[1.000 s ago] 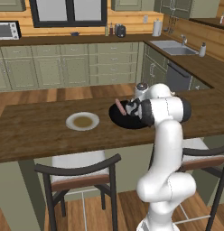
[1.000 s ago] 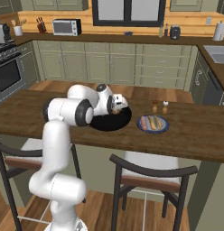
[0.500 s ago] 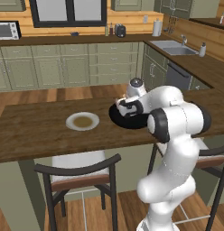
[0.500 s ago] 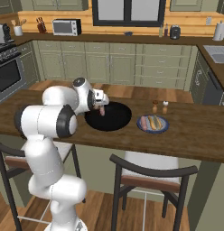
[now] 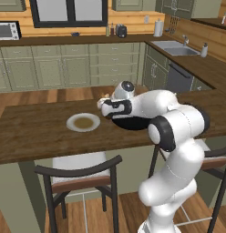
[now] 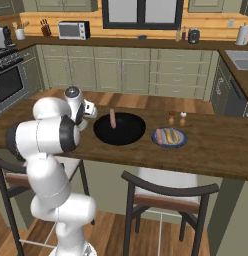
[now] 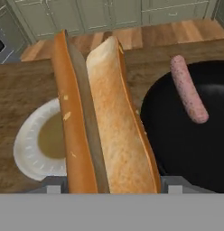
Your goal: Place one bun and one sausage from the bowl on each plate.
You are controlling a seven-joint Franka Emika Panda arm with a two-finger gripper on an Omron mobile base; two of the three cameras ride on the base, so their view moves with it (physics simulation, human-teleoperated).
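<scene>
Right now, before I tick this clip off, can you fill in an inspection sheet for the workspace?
Surface: dark brown wooden counter, no spills seen.
Job's things: wide shallow black bowl with one pink sausage left in it; small white plate with tan-brown centre, nothing on it; greyish-blue plate already carrying a bun and sausage; long split tan bun held above the counter between white plate and bowl.
Clutter: two small shakers behind the blue plate.
Grippers: tool shut on the bun.
Cables: nothing seen.
Surroundings: dark-framed chairs at the counter, green cabinets, microwave, sink.
</scene>
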